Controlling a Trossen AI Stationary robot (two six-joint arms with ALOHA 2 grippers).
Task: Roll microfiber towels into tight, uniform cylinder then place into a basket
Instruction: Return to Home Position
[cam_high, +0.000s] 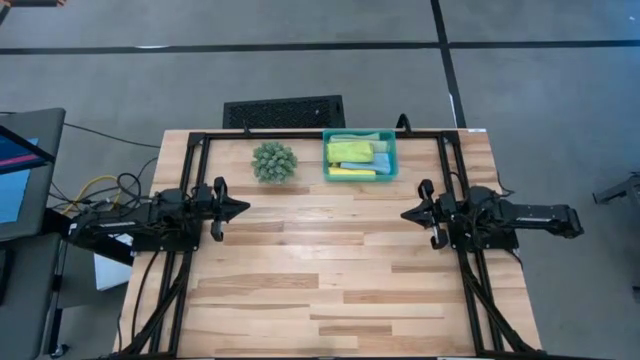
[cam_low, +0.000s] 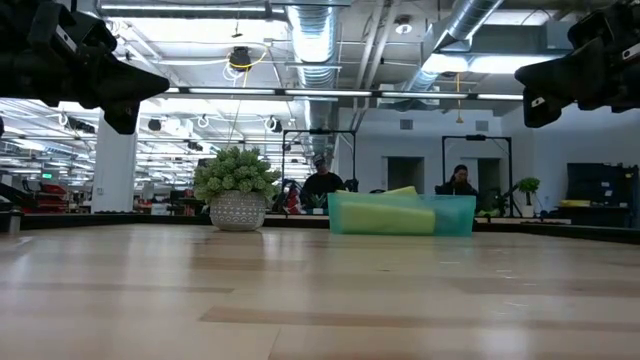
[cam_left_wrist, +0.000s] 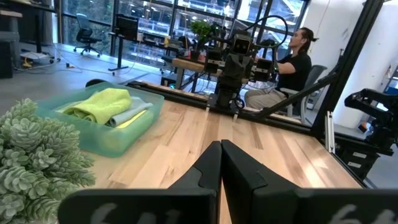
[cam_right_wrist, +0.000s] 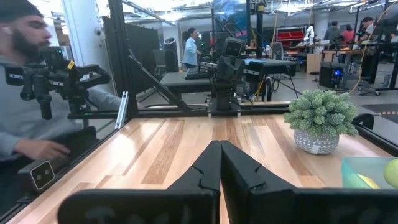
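Note:
The teal basket stands on the table near its far edge, right of the middle, and holds several rolled microfiber towels: lime green, yellow, light blue. The left wrist view shows the basket with a lime towel on top. My left gripper is shut and points level from the left side. My right gripper is shut and points level from the right side. Both hang above the wood, far from the basket, holding nothing.
A spiky green plant ball in a pot stands left of the basket. A black slotted grille lies beyond the table's far edge. A black frame runs along the table's sides. People sit beyond the table.

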